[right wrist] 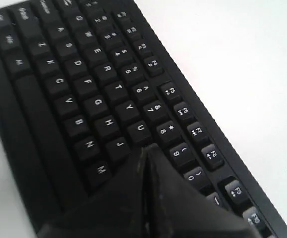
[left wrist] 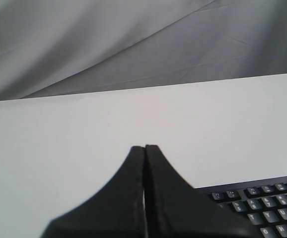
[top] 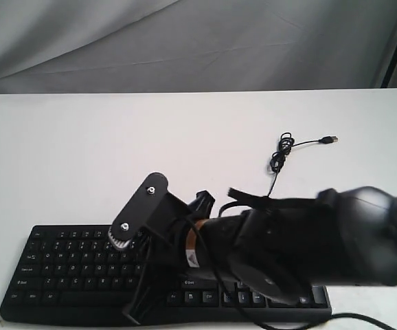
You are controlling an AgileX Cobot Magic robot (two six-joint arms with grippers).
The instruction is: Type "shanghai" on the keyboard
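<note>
Two grippers, both clenched, jaws pressed flat together with nothing between them. Black keyboard (top: pixel 61 268) laid lengthwise at the front of the white table (top: pixel 82 151), nearest the exterior camera; letter keys exposed at the left of that view, middle and right part largely hidden beneath the right arm (top: pixel 336 234). Right gripper (right wrist: pixel 146 148) extended from the right across to the letter block, its closed tip low over the keys just beside U and J, with the keys directly under it hidden; contact with any key not determinable. Left gripper (left wrist: pixel 144 148) outside the exterior view; in the left wrist view, its tip seen against bare table, with only one corner of the keyboard in view beside it. Thin black cable (top: pixel 279 155) gathered in a loose coil on the table behind the keyboard, USB plug (top: pixel 330 139) lying free beyond the coil. Grey cloth (top: pixel 185 41) draped behind the table.
</note>
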